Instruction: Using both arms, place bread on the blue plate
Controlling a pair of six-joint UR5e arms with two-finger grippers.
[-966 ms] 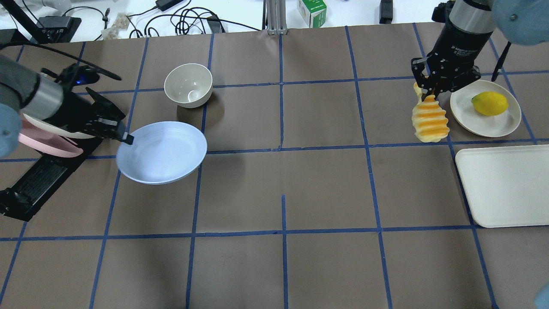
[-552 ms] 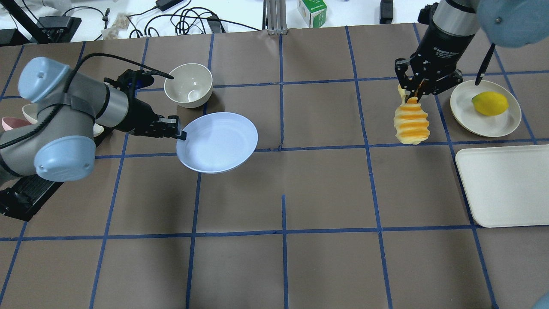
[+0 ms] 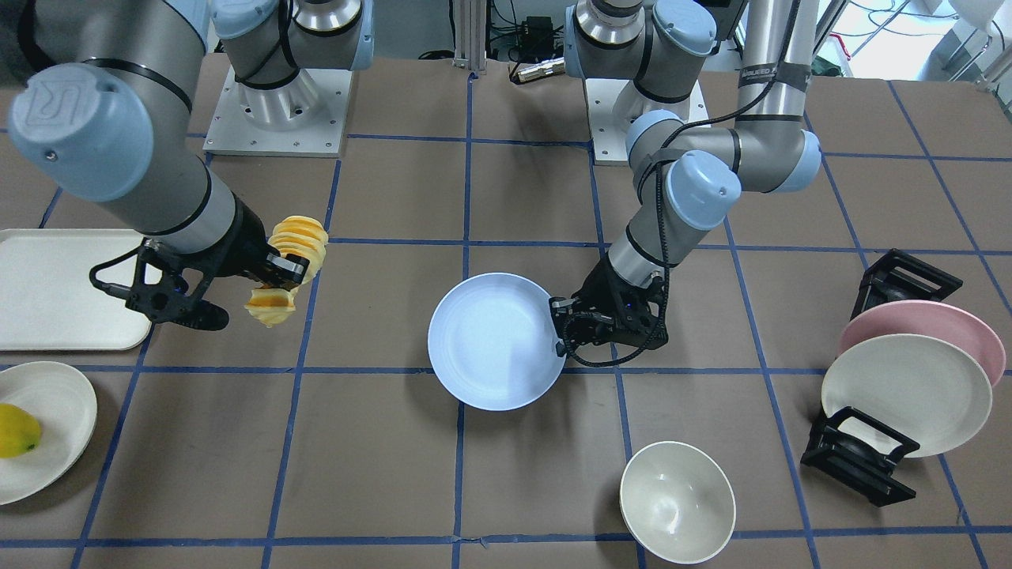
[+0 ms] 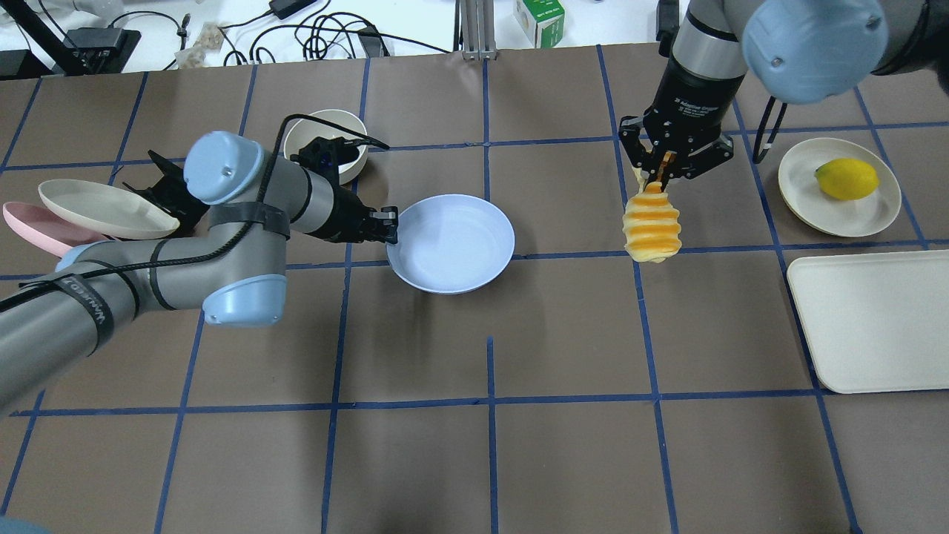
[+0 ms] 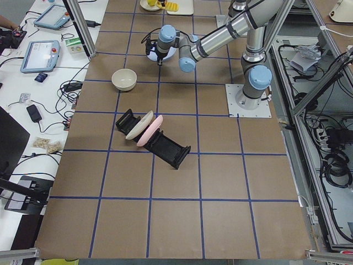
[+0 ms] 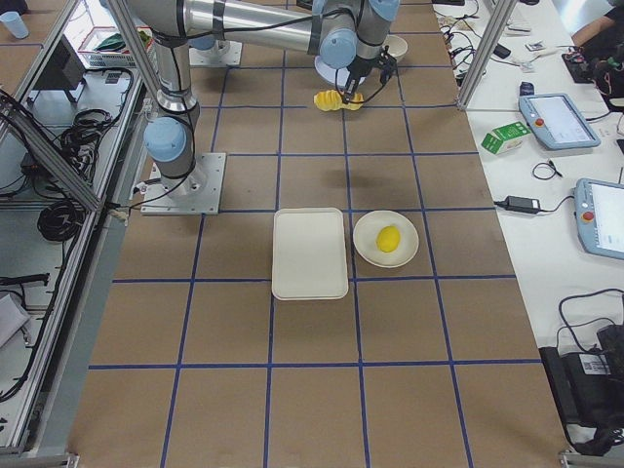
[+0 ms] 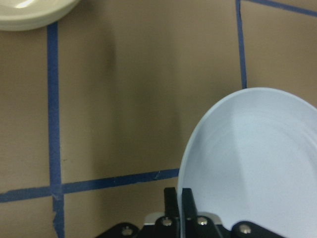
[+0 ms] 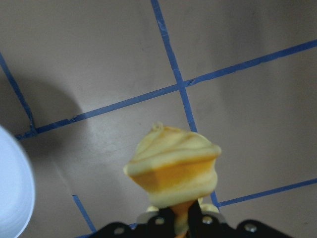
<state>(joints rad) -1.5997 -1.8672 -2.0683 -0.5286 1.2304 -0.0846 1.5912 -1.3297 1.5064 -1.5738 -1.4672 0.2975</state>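
At blue plate [image 4: 452, 241] rim, left fingers [image 7: 170, 201] tight; right fingers [image 3: 286, 266] tight on bread [image 4: 652, 230].

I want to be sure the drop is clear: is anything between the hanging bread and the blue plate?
Nothing visible. Only bare table lies between the bread, shut in the right gripper, and the blue plate, held at its rim by the left gripper. The bowl sits off that line.

The desk [image 4: 489, 460] is viewed from above behind the robot [image 3: 680, 190], steeply from the opposite edge, and lengthwise from both ends. Close downward views are taken from each wrist; the plate [image 7: 257, 163] is shared with the overhead view.
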